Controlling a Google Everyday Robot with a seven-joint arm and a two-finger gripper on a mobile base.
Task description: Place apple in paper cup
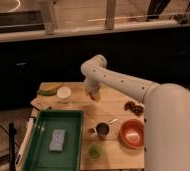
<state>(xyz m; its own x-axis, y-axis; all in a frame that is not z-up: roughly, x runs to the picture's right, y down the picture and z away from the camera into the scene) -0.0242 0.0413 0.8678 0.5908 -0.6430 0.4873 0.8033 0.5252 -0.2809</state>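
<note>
Arm bent down over table (115,106) — gripper (93,94) fingers clamped on apple (96,97); paper cup (64,93) near.

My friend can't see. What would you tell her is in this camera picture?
The robot's gripper holds a small orange-red apple above a wooden table, just right of the white paper cup in the picture. Nearer the camera sit a green tray with a sponge, a metal measuring cup, a red bowl and a small green cup.

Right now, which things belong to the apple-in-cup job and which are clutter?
Job: apple, held in gripper above the table, right of paper cup.
Clutter: green tray, sponge, measuring cup, red bowl, green cup, grapes.
</note>
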